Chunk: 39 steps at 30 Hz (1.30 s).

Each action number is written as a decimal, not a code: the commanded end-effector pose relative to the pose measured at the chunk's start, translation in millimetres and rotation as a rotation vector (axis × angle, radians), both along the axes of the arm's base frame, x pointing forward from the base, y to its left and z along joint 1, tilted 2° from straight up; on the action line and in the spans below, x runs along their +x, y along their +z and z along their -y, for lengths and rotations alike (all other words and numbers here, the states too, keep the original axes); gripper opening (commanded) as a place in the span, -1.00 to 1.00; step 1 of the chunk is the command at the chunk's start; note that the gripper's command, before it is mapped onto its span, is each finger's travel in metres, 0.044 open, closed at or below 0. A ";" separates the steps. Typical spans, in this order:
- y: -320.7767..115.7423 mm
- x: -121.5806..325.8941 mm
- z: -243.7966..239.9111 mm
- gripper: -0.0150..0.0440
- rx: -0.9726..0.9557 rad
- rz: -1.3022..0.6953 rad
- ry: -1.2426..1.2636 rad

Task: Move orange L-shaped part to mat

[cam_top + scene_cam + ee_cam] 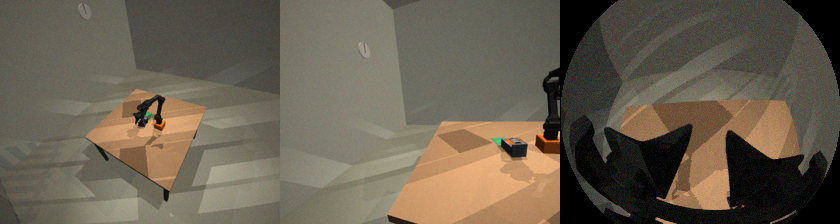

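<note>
The tray is set on the tabletop, between the mat and the arm's base; in its pocket the part is held.
</note>
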State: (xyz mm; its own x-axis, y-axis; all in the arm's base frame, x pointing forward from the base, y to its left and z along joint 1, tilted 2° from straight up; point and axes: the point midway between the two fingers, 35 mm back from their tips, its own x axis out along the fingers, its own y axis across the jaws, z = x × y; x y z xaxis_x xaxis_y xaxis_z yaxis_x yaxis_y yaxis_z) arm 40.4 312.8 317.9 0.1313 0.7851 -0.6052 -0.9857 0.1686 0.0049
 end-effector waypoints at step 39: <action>-285.2 180.2 192.0 0.12 -0.661 -0.625 -1.029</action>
